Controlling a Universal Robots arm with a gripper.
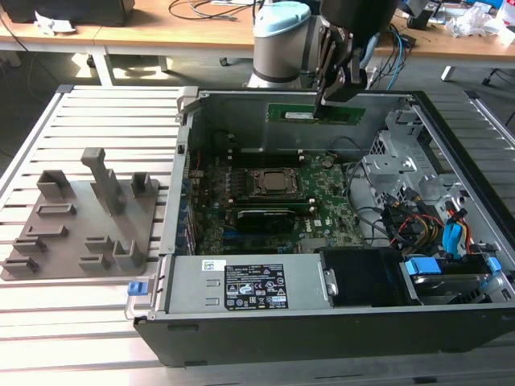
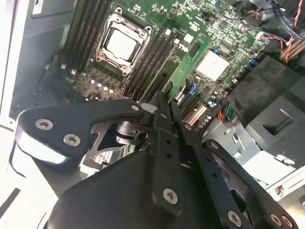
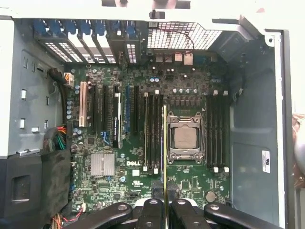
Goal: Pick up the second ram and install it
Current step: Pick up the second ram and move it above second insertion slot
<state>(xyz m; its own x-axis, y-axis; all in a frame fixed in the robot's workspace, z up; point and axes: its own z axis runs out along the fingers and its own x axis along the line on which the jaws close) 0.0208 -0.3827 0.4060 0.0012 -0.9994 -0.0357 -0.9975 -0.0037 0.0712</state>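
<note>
Holding the second ram pinched tight in the gripper, up over the open case. Hanging level and clear of the motherboard, at twelve o'clock from the CPU socket in the exterior view. Edge-on in the first wrist view, just beside the socket. Not yet seated.

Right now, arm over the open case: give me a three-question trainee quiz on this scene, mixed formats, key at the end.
1. True or false: the long thin green RAM stick lies on the grey plastic fixture plate.
2. Multiple choice: the gripper has its jaws A) open, B) shut on the RAM stick, C) shut on a cable.
3. Short answer: in the exterior view, on which side of the open black computer case is the fixture plate?
Key: 1 false; 2 B; 3 the exterior view's left.
</note>
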